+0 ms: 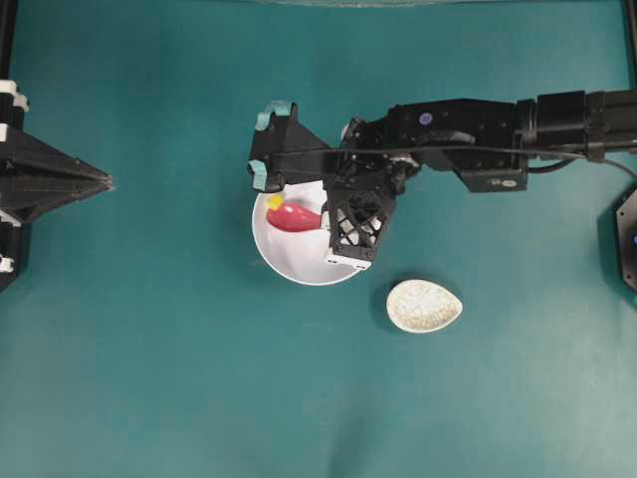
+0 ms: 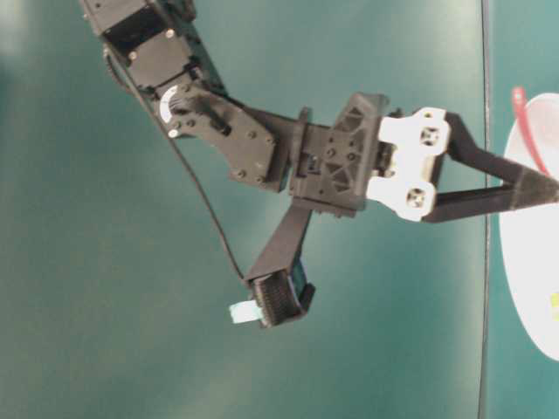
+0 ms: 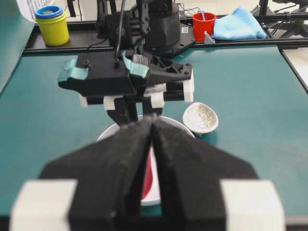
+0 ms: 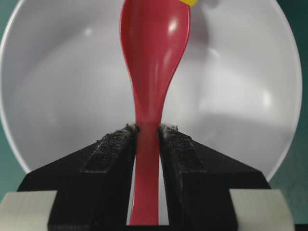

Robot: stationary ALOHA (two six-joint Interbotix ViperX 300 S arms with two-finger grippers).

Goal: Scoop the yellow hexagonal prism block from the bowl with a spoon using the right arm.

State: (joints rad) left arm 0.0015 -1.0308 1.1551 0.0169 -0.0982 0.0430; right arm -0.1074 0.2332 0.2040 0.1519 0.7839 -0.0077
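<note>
Far left, left gripper [image 1: 105, 182] idle, jaws pressed together. In the white bowl [image 1: 299, 264], yellow block [image 1: 275, 202] touching the tip of the red spoon [image 1: 293, 216]. Right gripper [image 4: 147, 132] clamped narrow on the spoon handle. Further right, speckled spoon rest [image 1: 424, 305].

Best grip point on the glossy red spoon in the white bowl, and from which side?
Grip the glossy red spoon on its narrow straight handle, coming from the handle end, opposite the scoop. The handle is slim enough to sit between the pads, while the scoop is wide and must stay free near the yellow block in the white bowl. The right gripper is clamped there now.
</note>
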